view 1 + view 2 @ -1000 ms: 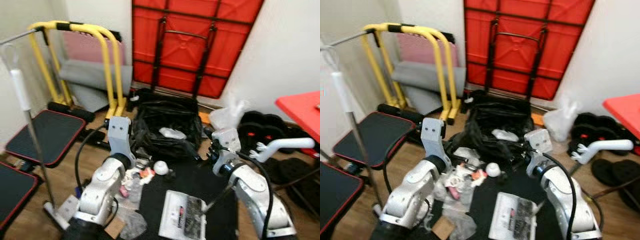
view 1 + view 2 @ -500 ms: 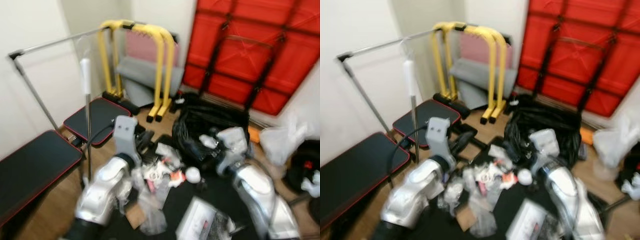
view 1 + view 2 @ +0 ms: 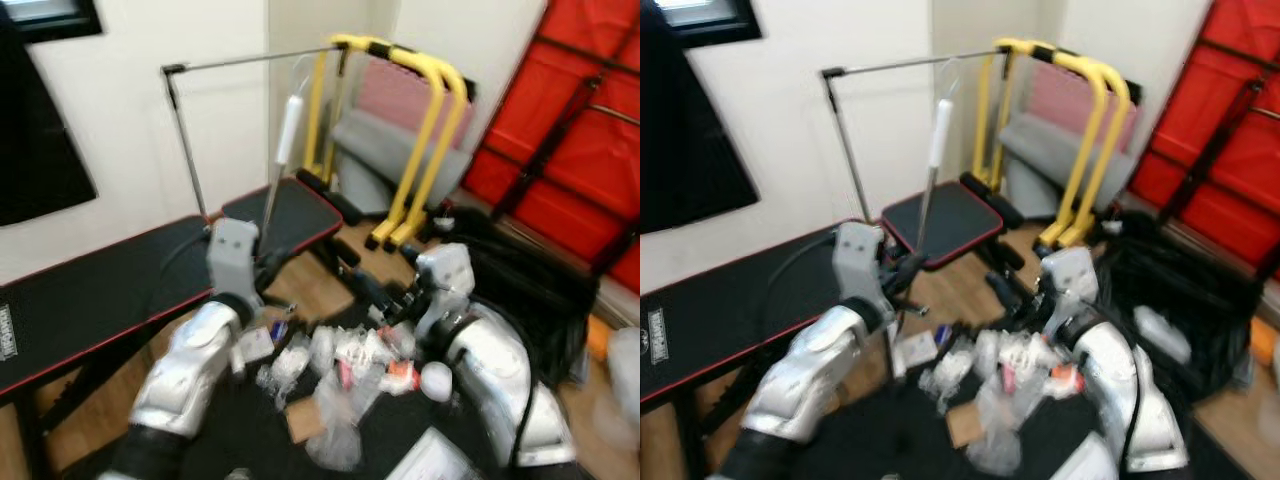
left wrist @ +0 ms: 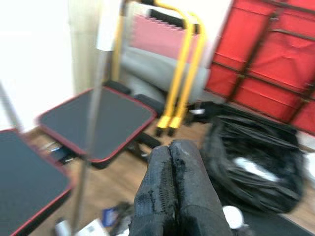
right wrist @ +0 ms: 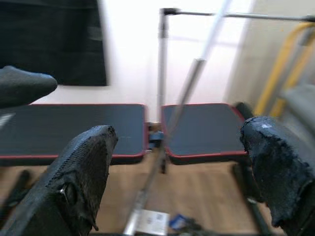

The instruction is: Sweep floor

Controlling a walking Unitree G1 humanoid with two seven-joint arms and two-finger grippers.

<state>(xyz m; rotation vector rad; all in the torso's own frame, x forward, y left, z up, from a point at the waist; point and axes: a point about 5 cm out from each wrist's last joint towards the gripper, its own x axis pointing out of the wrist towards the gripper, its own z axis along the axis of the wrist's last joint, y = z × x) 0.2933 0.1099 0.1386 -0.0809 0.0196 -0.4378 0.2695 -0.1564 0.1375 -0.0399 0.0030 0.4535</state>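
Note:
A thin metal pole with a white grip (image 3: 289,130) stands upright by the black bench; its lower end is hidden behind my left arm. Loose plastic wrappers and scraps (image 3: 345,365) lie scattered on a black mat (image 3: 240,430) and the wood floor in front of me. Both arms are raised over this litter. My left gripper (image 4: 172,187) is shut with nothing in it and points toward the bench pads and the pole (image 4: 96,98). My right gripper (image 5: 179,172) is open, fingers (image 5: 83,167) wide apart, facing the pole (image 5: 192,83) and the bench.
A long black bench with red trim (image 3: 90,290) fills the left; a second pad (image 3: 290,215) lies behind the pole. Yellow dip bars (image 3: 430,110), a red folded table (image 3: 580,120) and a black bag (image 3: 540,290) crowd the right. A metal rail (image 3: 250,60) runs overhead.
The camera has swung left: the red table slid to the right edge, while the benches and a dark window came into view. The arms keep their raised pose.

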